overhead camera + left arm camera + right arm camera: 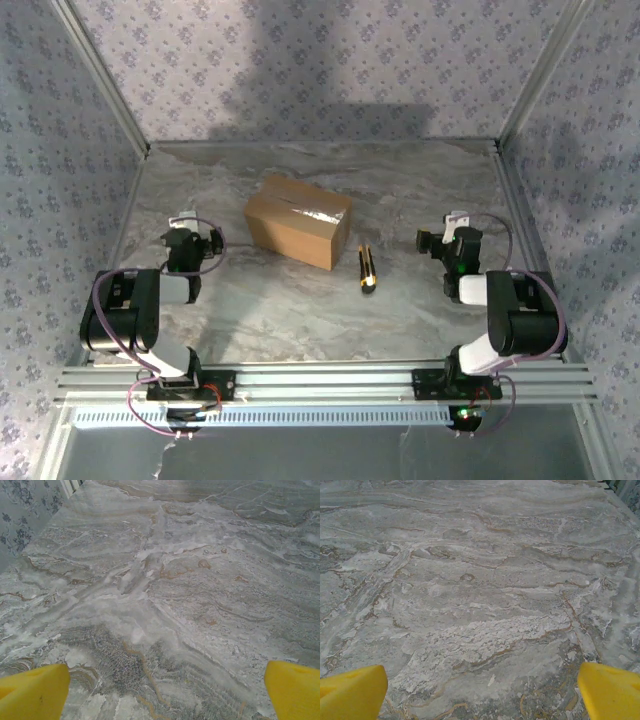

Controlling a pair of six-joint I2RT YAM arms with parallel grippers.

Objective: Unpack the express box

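Brown cardboard, the express box sits closed on the grey marbled counter in the upper middle of the overhead frame, with shiny tape along its top seam, between my two arms and touched by neither. My left end effector at centre left and my right end effector at centre right are both spread wide and hold nothing, their yellow fingertips sitting in the bottom corners of each wrist view above the stone. A slim black-and-yellow tool lies just below and right of the box, apart from it.
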